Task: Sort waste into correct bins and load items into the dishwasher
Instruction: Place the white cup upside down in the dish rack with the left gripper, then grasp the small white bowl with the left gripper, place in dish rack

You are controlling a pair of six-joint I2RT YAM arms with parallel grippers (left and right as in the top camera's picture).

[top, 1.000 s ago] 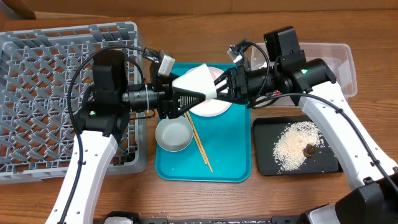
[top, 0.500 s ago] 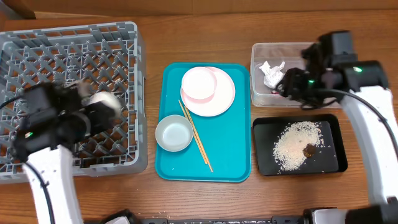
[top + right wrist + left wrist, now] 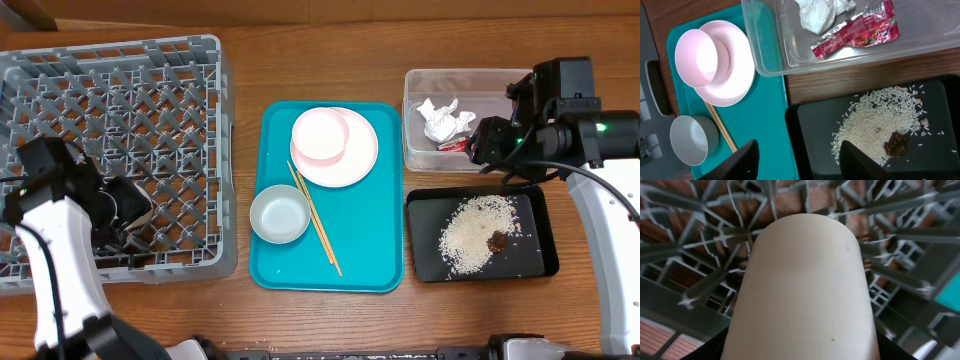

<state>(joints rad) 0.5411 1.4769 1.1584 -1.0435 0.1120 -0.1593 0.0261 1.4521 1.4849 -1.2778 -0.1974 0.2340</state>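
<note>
One cup (image 3: 805,290) sits pinched in the left claw (image 3: 128,213), low over the rack's (image 3: 120,100) near half. Released crooked, it could topple on the lattice. Meanwhile the right claw (image 3: 802,162) is spread, empty, above the clear tub's near edge.

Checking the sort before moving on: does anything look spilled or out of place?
Nothing stands out. The rice and brown lump lie inside the black tray, no grains outside it; the tissue and red wrapper lie inside the clear tub.
</note>
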